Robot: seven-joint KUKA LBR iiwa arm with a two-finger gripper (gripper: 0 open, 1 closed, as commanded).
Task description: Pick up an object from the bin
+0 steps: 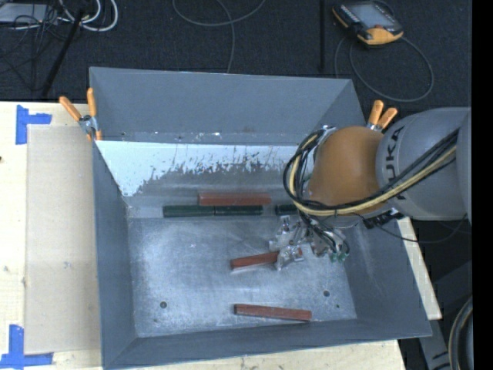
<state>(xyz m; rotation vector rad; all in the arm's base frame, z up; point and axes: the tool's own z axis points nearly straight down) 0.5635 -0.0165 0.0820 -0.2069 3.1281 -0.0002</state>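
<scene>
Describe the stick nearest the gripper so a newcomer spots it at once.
In the grey bin, look mid-floor, just left of the gripper. A reddish-brown stick lies there, slightly slanted, its right end at the gripper. The back brown stick and the front brown stick lie away from the gripper.

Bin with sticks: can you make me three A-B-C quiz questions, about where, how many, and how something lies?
1. Where in the bin is the pincer? A far left corner; B at the right end of the middle brown stick; C at the front wall.
2. How many brown sticks are there? A one; B three; C six.
3. How does the front brown stick lie? A flat; B upright; C leaning.
Answers: B, it's at that stick's end; B, back brown stick, middle, front; A, it rests flat on the floor.
</scene>
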